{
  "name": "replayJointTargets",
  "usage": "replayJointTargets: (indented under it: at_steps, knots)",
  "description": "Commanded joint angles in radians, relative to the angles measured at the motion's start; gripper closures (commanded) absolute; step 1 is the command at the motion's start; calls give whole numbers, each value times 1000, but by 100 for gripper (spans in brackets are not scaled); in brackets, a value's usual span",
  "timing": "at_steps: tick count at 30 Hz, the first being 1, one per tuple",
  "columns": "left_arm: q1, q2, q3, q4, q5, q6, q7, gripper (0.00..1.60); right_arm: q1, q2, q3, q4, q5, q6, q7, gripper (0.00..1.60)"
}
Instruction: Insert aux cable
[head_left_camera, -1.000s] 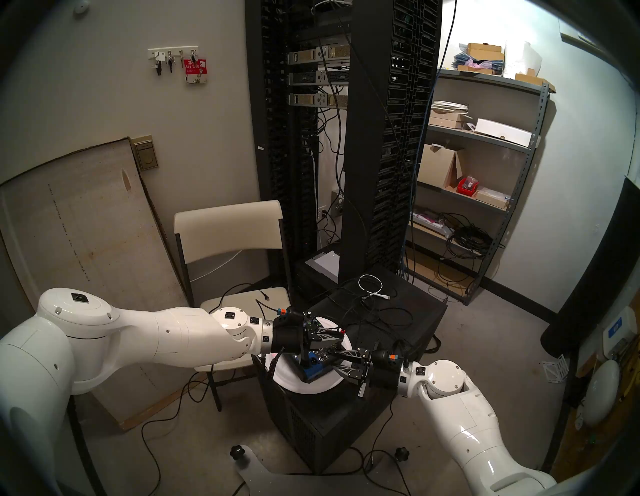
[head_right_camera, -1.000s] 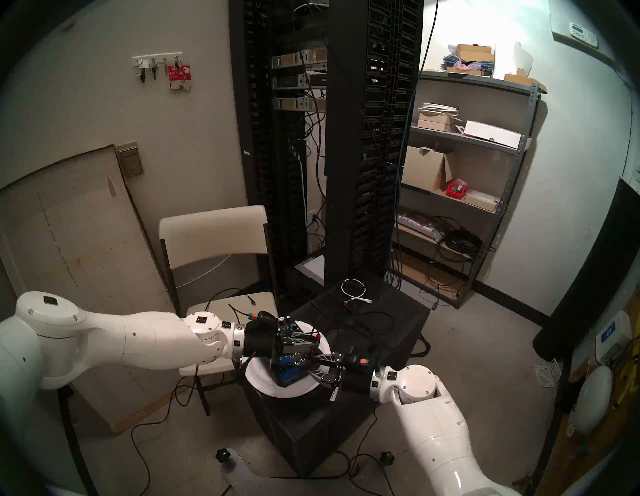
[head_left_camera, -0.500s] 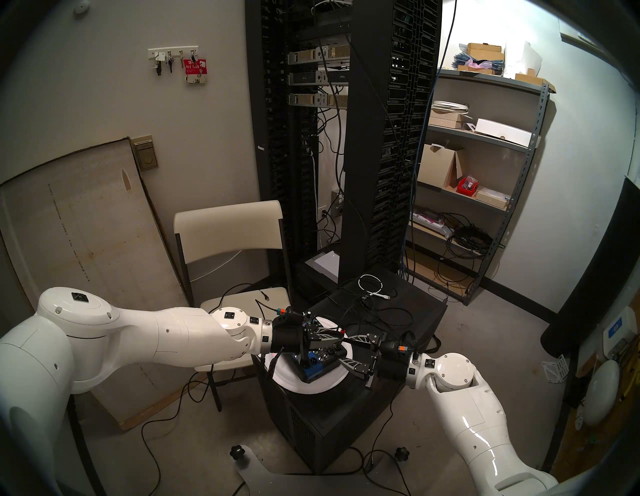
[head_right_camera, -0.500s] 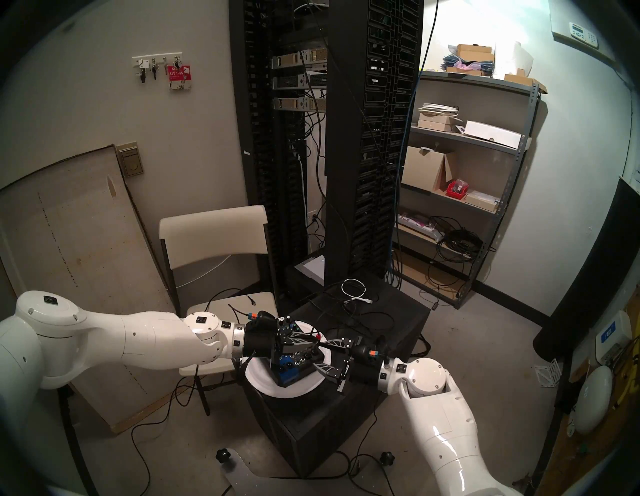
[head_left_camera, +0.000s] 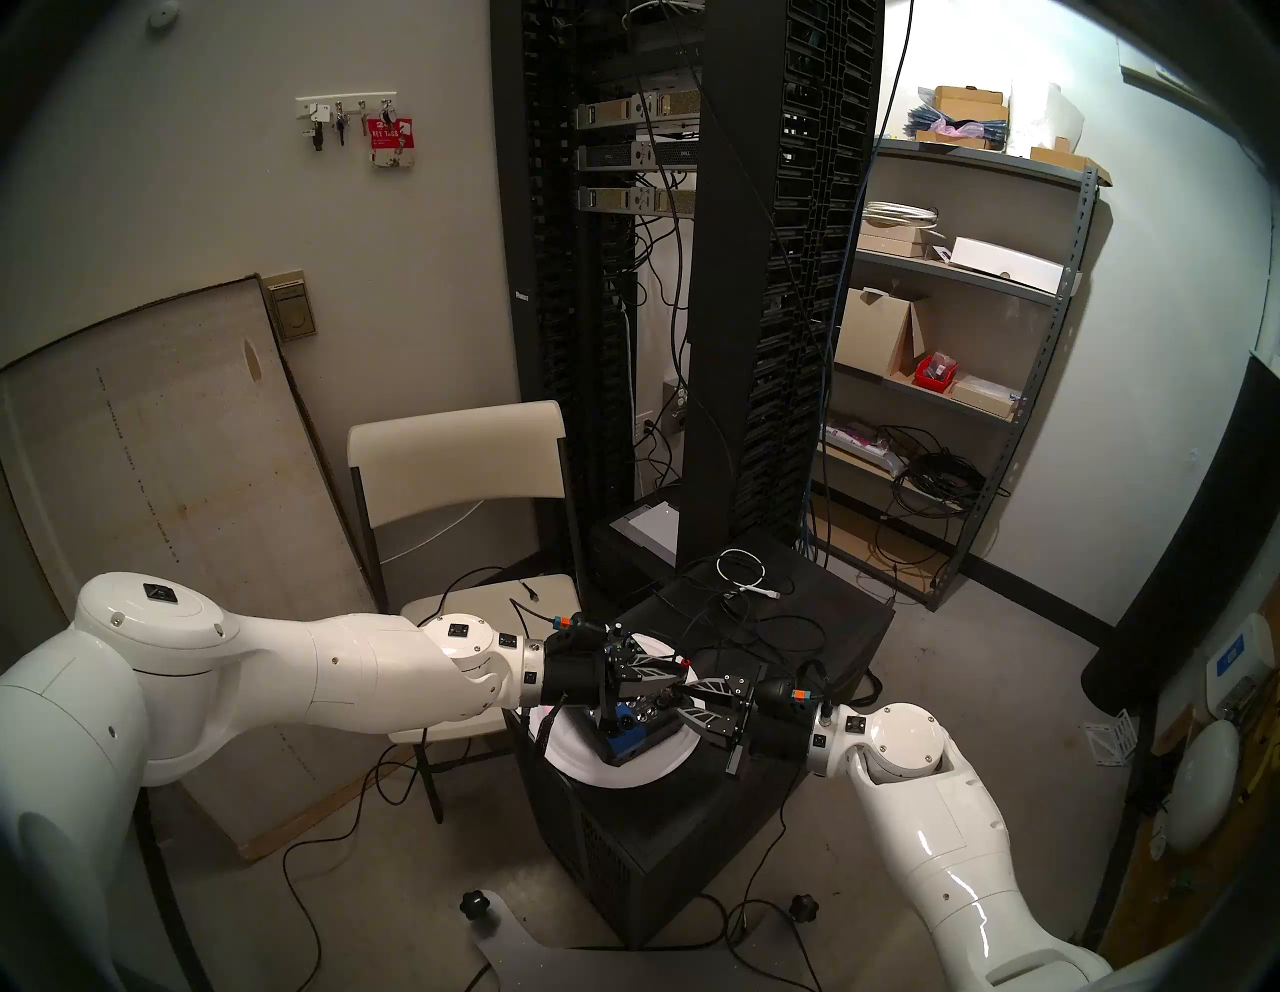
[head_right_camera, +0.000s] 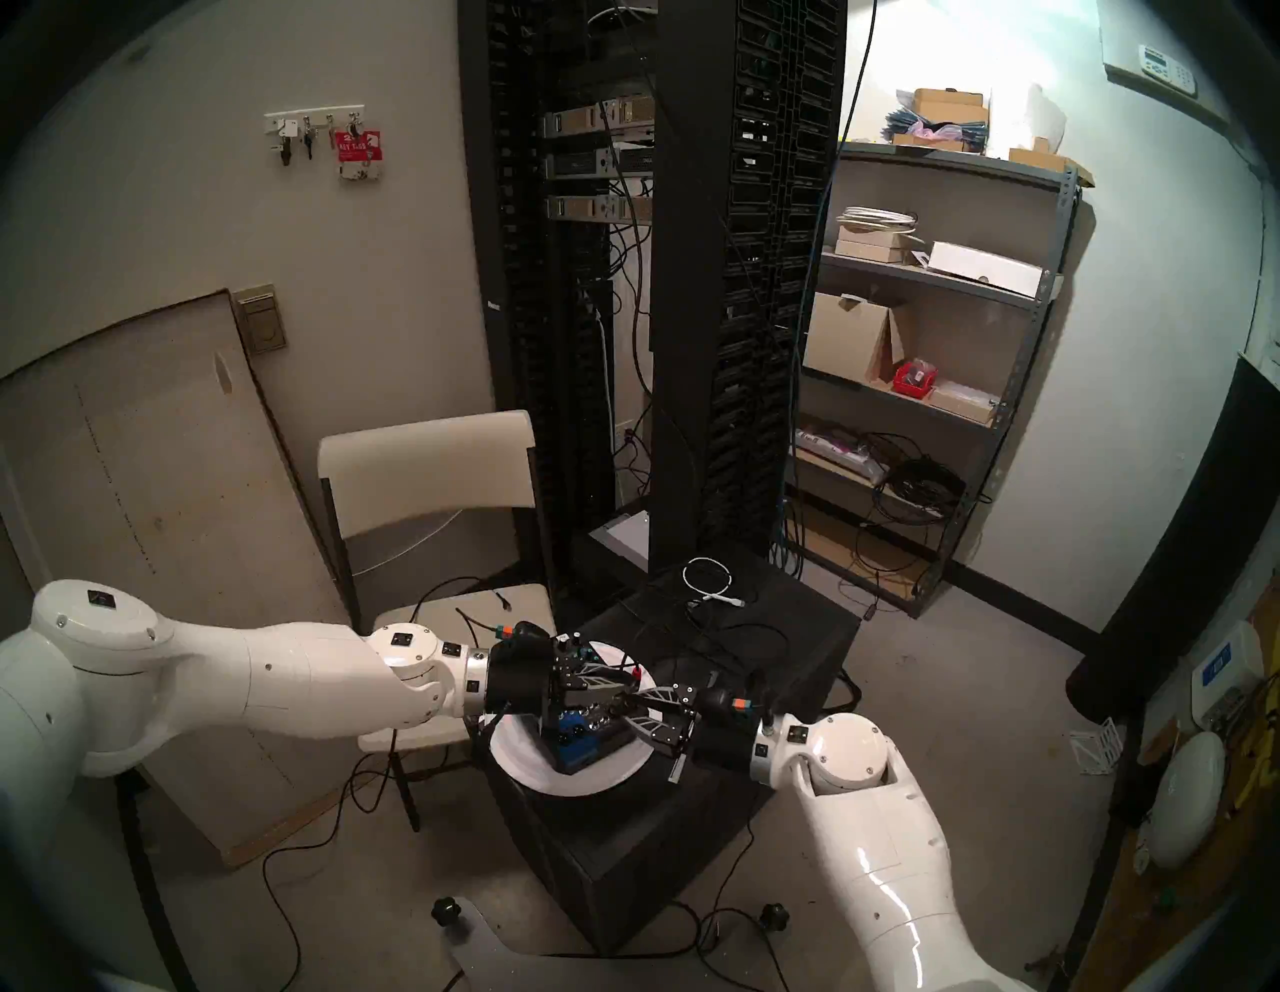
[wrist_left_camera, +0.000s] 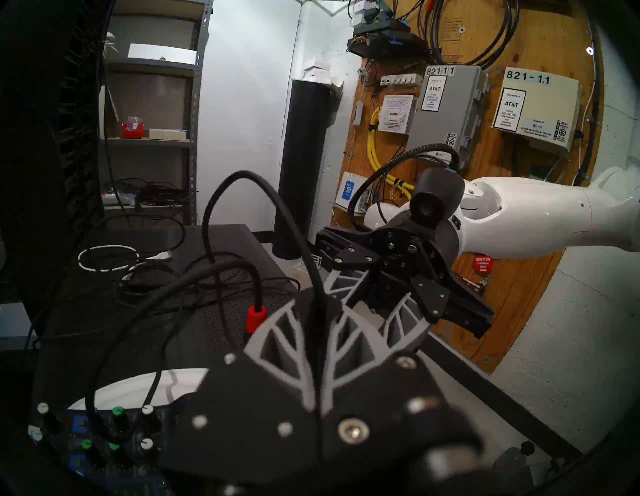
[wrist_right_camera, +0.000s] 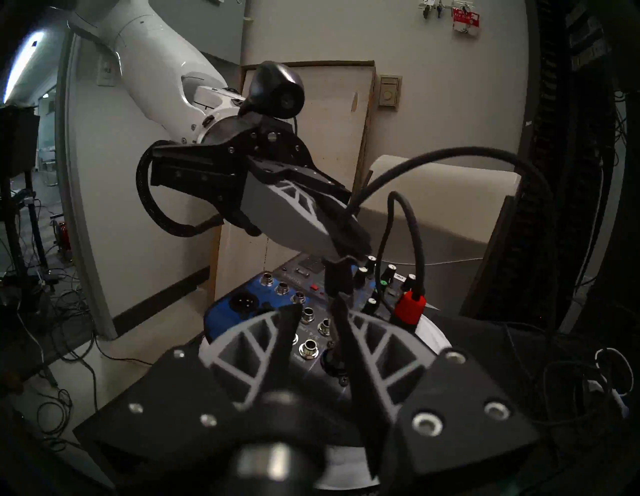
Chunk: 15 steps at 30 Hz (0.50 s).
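Server room, black cabinet (head_left_camera: 817, 641), white plate (head_left_camera: 623, 772), left gripper (head_left_camera: 673, 687) pinching aux cable (wrist_left_camera: 277, 204), right gripper (wrist_right_camera: 317, 311) part-spread

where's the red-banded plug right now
In the right wrist view the red-banded plug hangs right of centre, over the mixer's right edge, beside the left gripper.

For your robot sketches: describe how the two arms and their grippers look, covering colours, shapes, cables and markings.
Both arms are glossy white rounded shells with small black square marks. Each wrist carries a black cylindrical camera with an orange-and-blue band. The left gripper and right gripper have black bolted bases and grey fingers with open lattice ribs. A black braided cable loops at each wrist.
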Motion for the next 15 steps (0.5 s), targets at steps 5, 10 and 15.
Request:
replayJointTargets:
  at_steps: [5,10,15]
  knots:
    - [48,11,68,20,23,42,2,160,10,-12,7,-23,4,6,-25,33]
    - [46,8,72,19,21,42,2,160,11,-16,3,-34,5,9,-25,41]
    - [44,4,76,20,20,42,2,160,11,-19,0,-40,5,10,-24,61]
